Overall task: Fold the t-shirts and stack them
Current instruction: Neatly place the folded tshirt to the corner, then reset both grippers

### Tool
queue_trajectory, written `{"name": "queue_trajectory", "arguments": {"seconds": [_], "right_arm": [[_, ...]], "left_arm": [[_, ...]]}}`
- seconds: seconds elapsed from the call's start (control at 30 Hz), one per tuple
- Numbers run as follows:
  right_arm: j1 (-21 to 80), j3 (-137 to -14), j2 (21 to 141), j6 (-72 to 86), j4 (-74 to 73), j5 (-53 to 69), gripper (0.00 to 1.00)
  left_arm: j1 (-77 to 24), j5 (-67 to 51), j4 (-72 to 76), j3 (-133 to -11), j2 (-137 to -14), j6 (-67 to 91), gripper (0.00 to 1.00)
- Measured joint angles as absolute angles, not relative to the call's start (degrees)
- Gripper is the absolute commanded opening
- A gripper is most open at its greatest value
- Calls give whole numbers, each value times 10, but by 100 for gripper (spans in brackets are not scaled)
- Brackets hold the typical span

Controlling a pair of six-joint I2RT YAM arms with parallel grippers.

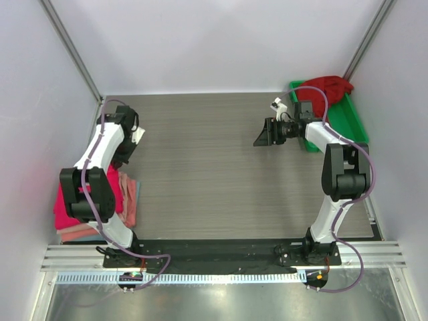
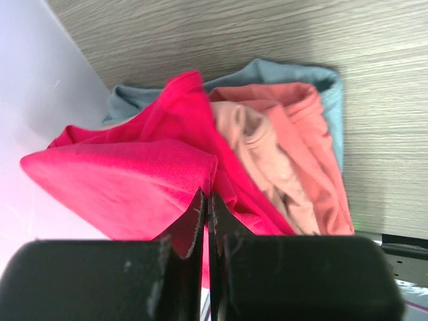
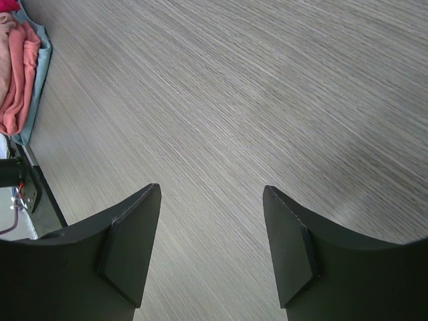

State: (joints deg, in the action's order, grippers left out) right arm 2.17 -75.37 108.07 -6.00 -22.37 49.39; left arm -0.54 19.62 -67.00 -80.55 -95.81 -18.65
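A bright pinkish-red t-shirt (image 2: 120, 180) lies loosely bunched on the left side of a pile at the table's left edge (image 1: 67, 207). Beside it are folded salmon-pink t-shirts (image 2: 294, 160) (image 1: 130, 197), also seen far off in the right wrist view (image 3: 20, 73). A darker crimson t-shirt (image 1: 328, 87) is heaped in the green tray (image 1: 351, 124) at the back right. My left gripper (image 1: 137, 136) (image 2: 207, 195) is shut, with a bit of the bright pinkish-red t-shirt between its tips. My right gripper (image 1: 264, 134) (image 3: 212, 190) is open over bare table near the tray.
A grey-blue cloth (image 2: 334, 114) lies under the salmon shirts. White walls enclose the table on the left, back and right; the pile sits against the left wall. A black rail (image 1: 221, 247) runs along the near edge by the arm bases.
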Motion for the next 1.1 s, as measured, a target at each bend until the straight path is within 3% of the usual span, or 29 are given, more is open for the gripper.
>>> {"name": "queue_trajectory", "arguments": {"seconds": [0.27,0.3,0.33,0.4,0.67,0.83,0.87,0.9,0.93,1.1], "right_arm": [[22,-734,1064,-66,-224,496,68],[22,-731,1063,-67,-225,496,68],[22,-729,1060,-68,-224,496,68],[22,-724,1054,-70,-225,495,68],[22,-721,1038,-72,-225,494,68],[22,-723,1037,-83,-240,484,70],[22,-726,1037,-91,-250,478,72],[22,-730,1037,-99,-259,468,75],[22,-735,1036,-107,-268,454,99],[48,-797,1035,-103,-286,319,100]], "left_arm": [[-47,188,-670,-796,-959,-187,1],[-48,189,-670,-796,-959,-186,6],[-49,193,-669,-796,-959,-186,21],[-49,201,-667,-796,-960,-185,26],[-48,233,-655,-833,-963,-182,71],[-39,196,-656,-993,-997,-166,73],[-37,178,-656,-1026,-1007,-163,80],[-37,159,-654,-1055,-1016,-158,95],[-37,145,-653,-1076,-1023,-154,99],[-58,93,-651,-1153,-1084,-112,100]]}}
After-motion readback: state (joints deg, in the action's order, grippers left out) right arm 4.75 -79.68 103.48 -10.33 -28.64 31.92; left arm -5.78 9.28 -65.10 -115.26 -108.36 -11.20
